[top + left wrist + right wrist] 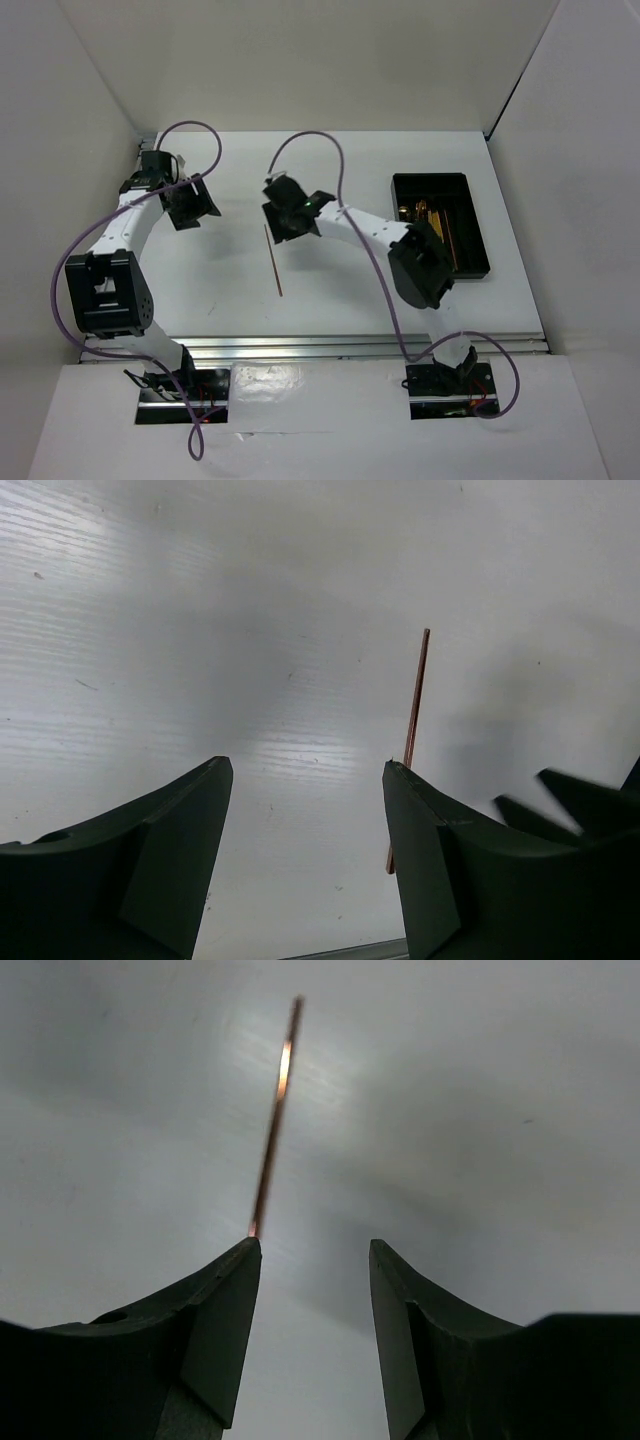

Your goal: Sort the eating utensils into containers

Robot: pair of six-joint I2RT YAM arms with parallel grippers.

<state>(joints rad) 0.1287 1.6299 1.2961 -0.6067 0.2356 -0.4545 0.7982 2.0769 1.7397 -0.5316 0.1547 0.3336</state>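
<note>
One chopstick (273, 260) lies loose on the one table (350, 290). There is one tray (430, 181). The utensils (432, 212) inside it look like several gold and brown pieces, bunched too small to count surely. Two grippers: the left gripper (305, 770) and the right gripper (312, 1245).

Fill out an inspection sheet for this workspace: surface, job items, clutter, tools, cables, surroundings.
Surface: white table, a few faint marks.
Job's things: one brown chopstick lies loose mid-table. The black tray at the right holds gold and brown utensils.
Clutter: nothing seen.
Grippers: left tool is open and empty, left of the chopstick. Right tool is open with nothing between its jaws, over the chopstick's far end.
Cables: purple cables loop off both arms, away from the chopstick.
Surroundings: plain white walls on three sides.
</note>
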